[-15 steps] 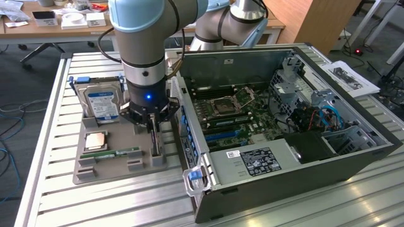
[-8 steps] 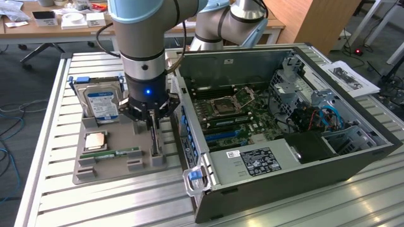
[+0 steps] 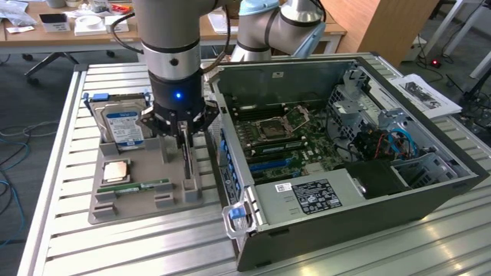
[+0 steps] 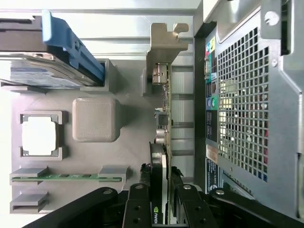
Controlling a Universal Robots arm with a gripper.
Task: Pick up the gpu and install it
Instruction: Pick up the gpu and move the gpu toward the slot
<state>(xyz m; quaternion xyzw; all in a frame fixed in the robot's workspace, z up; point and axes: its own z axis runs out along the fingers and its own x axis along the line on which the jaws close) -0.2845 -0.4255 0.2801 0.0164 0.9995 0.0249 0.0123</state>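
Our hand (image 4: 159, 202) was closed on the graphics card (image 4: 160, 159), upright in its grey tray (image 4: 128, 142) — we judged a straight, untilted lift safest.

The arm reaches straight down over a grey holder tray (image 3: 130, 214) on the slatted metal tabletop (image 3: 115, 253). Its gripper (image 3: 185, 144) has its fingers closed on the gpu (image 3: 188, 169), which stands on edge in the slot along the tray's side nearest the computer case (image 3: 429, 201). Also in the tray are a hard drive (image 3: 123, 125) with a blue label, standing upright, a square processor chip (image 3: 115, 171) and a narrow green memory stick (image 3: 142, 187). The case lies open just beside the tray, on the exterior view's right, its motherboard (image 3: 286, 138) exposed.
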